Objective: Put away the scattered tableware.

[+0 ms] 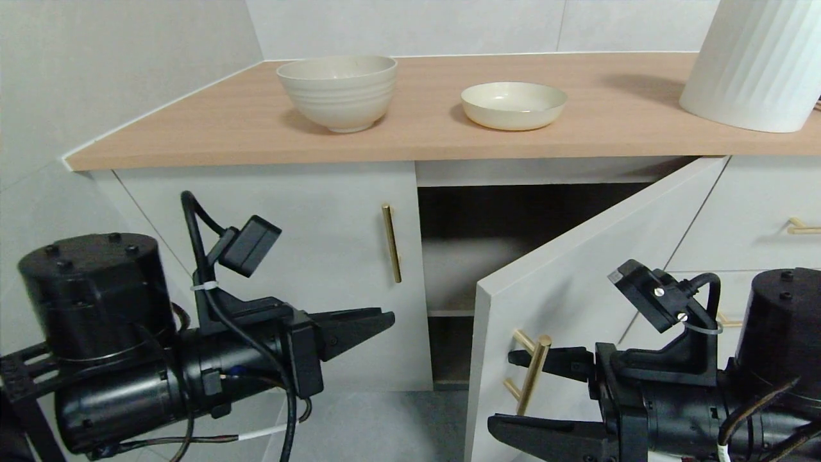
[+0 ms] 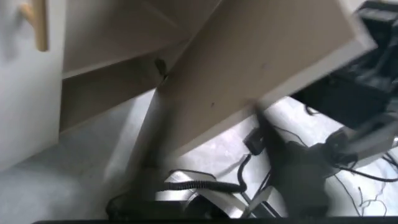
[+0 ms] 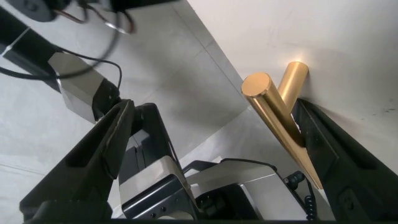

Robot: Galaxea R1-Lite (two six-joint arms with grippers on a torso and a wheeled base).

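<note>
while the tableware is on top and not yet stowed, the wooden surface [image 1: 577,138] is the largest item, running the full width above the cabinets. below it, one cabinet door [image 1: 577,256] is swung out toward the right arm, exposing a dark compartment [image 1: 487,256] with a shelf inside. the neighbouring door [image 1: 288,256] is closed. a tall white ribbed vessel [image 1: 757,64] stands at the far right of the surface.

task items: the deep bowl [image 1: 338,90] sits upright toward the left side of the surface. the shallow bowl [image 1: 513,104] sits upright to its right, apart from it, roughly above the open compartment. both are empty as far as can be seen.

the left tool [image 1: 378,321] is partly open and still closing, with nothing in it, and is level with the closed door, below the deep bowl. the right tool [image 1: 507,391] is spread open at the free edge of the open door. the brass handle [image 1: 532,372] runs roughly upright along that edge. in the right wrist view the handle [image 3: 273,106] stands inside the gap of the right tool [image 3: 217,155], close to one finger. contact cannot be confirmed.

governing relation: both bowls lie above and ahead of the tools, and the compartment lies between and below them. the left arm is free and nearer the deep bowl. the right arm is nearer the shallow bowl but is occupied at the handle. judgement: door opening is near complete and no bowl is yet moved.
</note>
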